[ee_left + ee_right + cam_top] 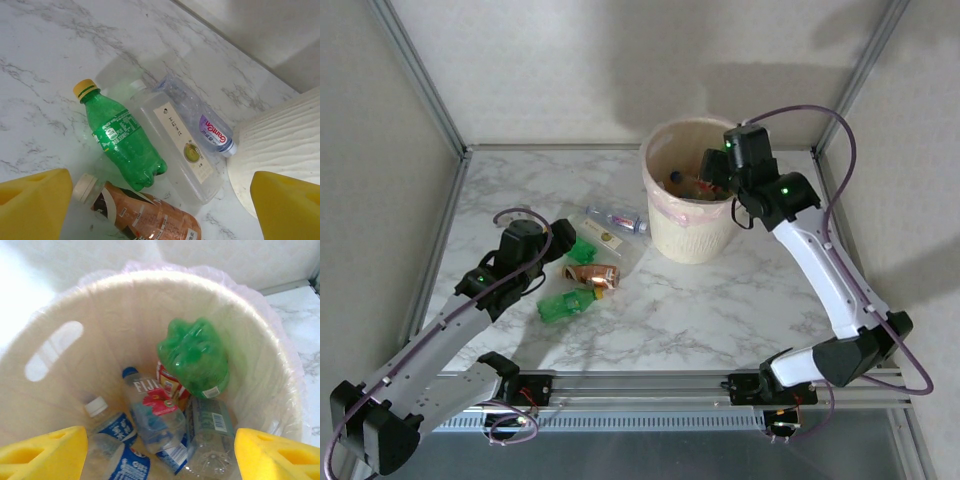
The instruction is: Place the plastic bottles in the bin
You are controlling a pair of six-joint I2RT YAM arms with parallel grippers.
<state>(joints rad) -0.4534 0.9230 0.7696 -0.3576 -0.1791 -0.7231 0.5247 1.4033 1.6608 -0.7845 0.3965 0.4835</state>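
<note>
The right hand [160,440] hangs over the mouth of the bin [125,315], its yellow fingers [42,452] spread well apart with nothing between them. Below it an upturned green bottle [192,360] sits base-up on a heap of clear, blue-labelled bottles; I cannot tell whether it has settled or is in mid-drop. My worry on this side is the thin bag [287,360] puffed up over the rim. If the arm pulls out at a slant, a finger could snag it and drag or tip the bin.

The left hand [160,200] is wide open too and holds nothing. It hovers over the bottles on the table [720,310], and that is where I expect trouble. The yellow-capped green bottle [122,137] lies against a flat clear bottle [180,145], with a purple-labelled bottle [210,125] just behind and a copper-labelled bottle [145,215] close under the hand. They are packed so tightly that a finger could land on a neighbour rather than beside the chosen one. Then the round bottles would squirt sideways or roll off across the marble. Closing on two at once is possible as well, and the loose one would likely fall on the way over.

The bin wall [280,145] stands just beside the hand's right-side finger, so a careless reach could shove it. Another green bottle [565,305] lies nearer the arms, apart from the cluster, and looks the safer pick.
</note>
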